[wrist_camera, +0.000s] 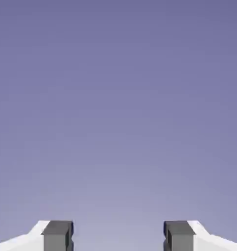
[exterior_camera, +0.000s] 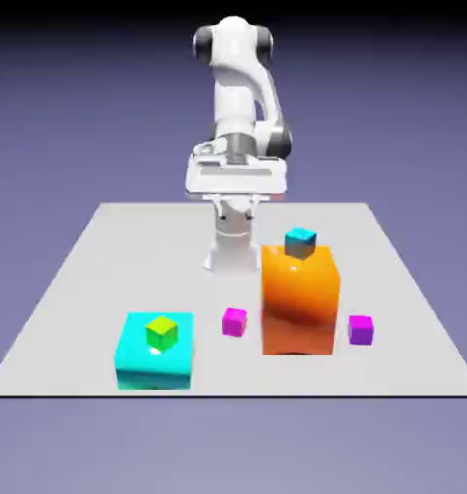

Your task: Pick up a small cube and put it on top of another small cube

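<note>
- The gripper (wrist_camera: 118, 238) is seen spread wide and empty, raised at the table's (exterior_camera: 73, 289) twelve o'clock edge.
- The pink cube (exterior_camera: 234, 321) is found near the table's centre, untouched, at nine o'clock from the orange block (exterior_camera: 299, 307).
- The teal cube (exterior_camera: 300, 242) is perched on that block.
- Nothing is stacked yet; picking and placing are both left.

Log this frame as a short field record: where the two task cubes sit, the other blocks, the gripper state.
magenta cube: on the table, between the cyan block and the orange block
teal cube: on top of the orange block
lime cube: on top of the cyan block
purple cube: on the table, at the exterior view's right of the orange block
gripper: open, nothing between the fingers, facing only backdrop
stacking: not yet done
</note>
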You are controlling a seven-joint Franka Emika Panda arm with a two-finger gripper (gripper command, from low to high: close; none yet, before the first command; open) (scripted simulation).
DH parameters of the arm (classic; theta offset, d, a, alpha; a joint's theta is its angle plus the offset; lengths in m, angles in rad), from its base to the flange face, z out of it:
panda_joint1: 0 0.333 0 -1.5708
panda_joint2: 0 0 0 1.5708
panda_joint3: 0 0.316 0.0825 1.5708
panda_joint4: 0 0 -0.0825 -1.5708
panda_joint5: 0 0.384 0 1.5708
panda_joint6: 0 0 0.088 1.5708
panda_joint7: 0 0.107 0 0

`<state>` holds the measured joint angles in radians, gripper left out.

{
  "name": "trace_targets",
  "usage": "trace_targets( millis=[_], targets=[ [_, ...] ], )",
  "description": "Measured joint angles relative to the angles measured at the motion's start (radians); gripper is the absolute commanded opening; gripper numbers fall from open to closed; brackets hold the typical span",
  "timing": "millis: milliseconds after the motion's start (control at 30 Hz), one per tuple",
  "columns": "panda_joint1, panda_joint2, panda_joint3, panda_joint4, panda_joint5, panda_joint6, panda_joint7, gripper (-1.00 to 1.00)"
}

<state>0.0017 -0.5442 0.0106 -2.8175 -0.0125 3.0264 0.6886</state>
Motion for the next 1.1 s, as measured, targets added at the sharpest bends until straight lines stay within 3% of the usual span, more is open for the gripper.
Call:
trace_targets(
  millis=[433, 667, 733, 1100],
  targets=[
    [-0.205, 0.324, 0.018, -0.064, -0.247, -0.218, -0.565, 0.00],
    [-0.120, 0.507, 0.119, -0.061, -0.214, -0.199, -0.869, 0.00],
    [-0.184, 0.463, 0.190, -0.134, -0.224, -0.190, -0.940, 0.00],
    [0.013, 0.727, -0.109, -0.061, -0.616, -0.002, -0.640, 0.00]
  ],
)
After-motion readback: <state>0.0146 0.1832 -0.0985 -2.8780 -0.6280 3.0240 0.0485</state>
